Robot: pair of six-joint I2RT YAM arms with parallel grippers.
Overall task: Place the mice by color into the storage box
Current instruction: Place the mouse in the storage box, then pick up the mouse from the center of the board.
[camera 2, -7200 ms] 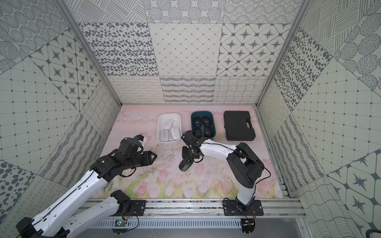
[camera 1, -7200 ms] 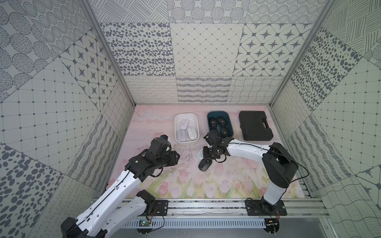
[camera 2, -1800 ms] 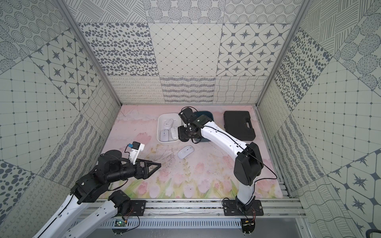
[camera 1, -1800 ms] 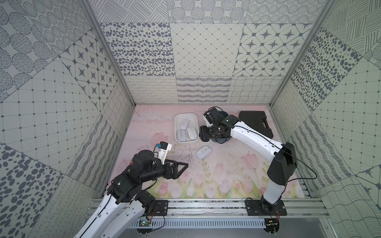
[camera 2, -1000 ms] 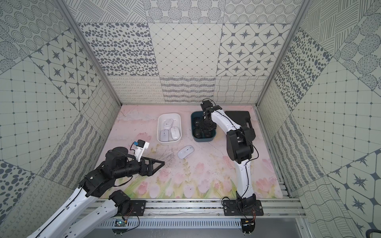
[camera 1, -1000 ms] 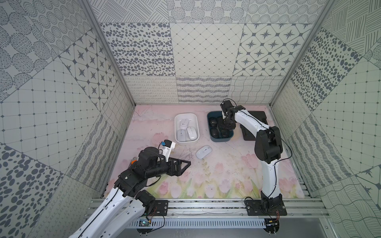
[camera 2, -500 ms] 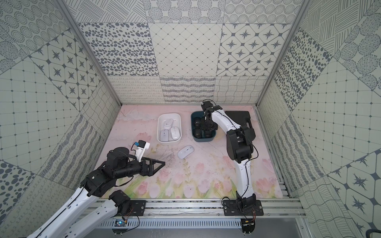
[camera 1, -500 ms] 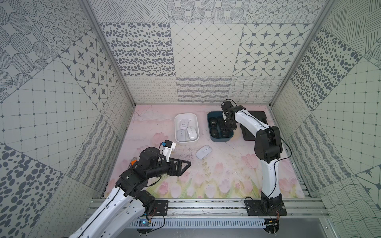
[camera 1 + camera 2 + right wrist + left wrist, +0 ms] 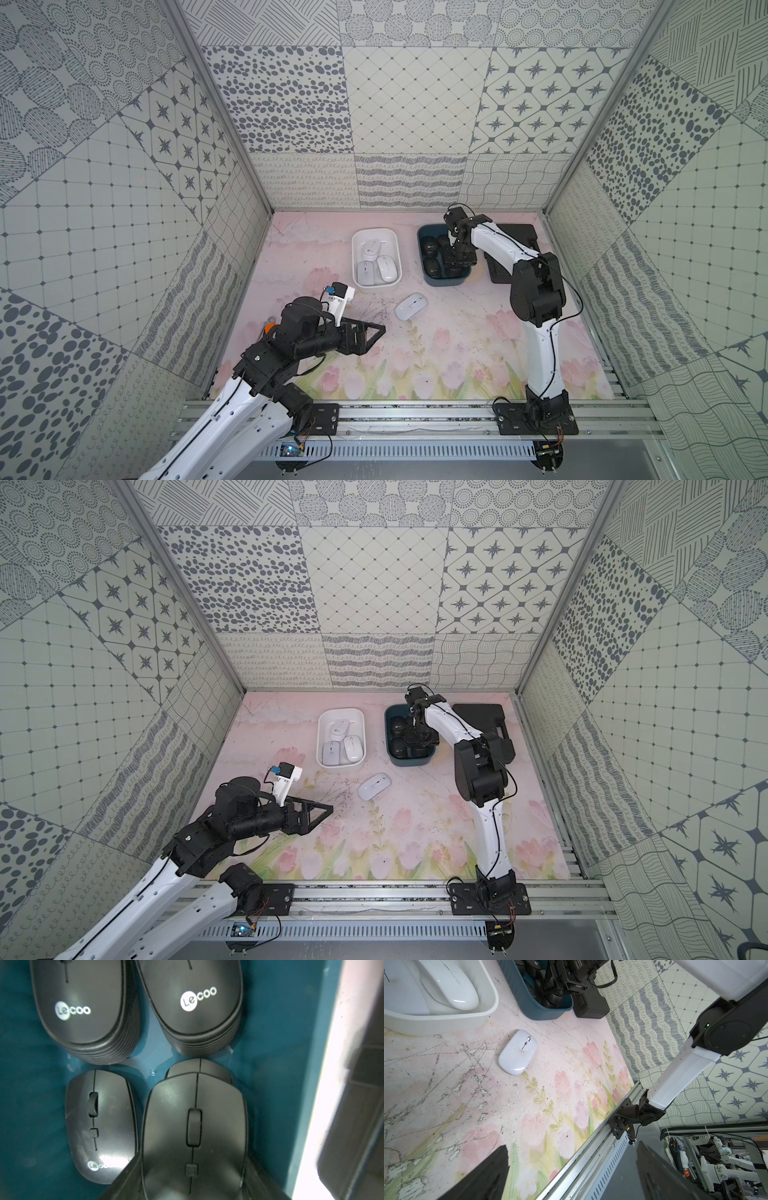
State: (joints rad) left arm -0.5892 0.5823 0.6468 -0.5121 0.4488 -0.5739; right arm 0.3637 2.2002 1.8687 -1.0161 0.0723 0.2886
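Note:
My right gripper [image 9: 193, 1163] reaches down into the teal storage box [image 9: 446, 282], shut on a black mouse [image 9: 195, 1122] that rests on top of another black one. Three more black mice [image 9: 83, 1001] lie beside it on the box floor. The white storage box [image 9: 353, 257] to its left holds three white mice [image 9: 385, 268]. A fourth white mouse [image 9: 411, 306] lies loose on the mat in front of the boxes. My left gripper [image 9: 368, 332] hovers open and empty at the front left, pointing toward that mouse [image 9: 518, 1052] and well short of it.
A black hard case [image 9: 519, 232] lies right of the teal box, partly under my right arm. Patterned walls close in the mat on three sides. A metal rail [image 9: 415, 415] runs along the front edge.
My right gripper carried a black mouse from the middle of the mat into the teal box and has sunk slightly lower there. The left arm stayed at the front left.

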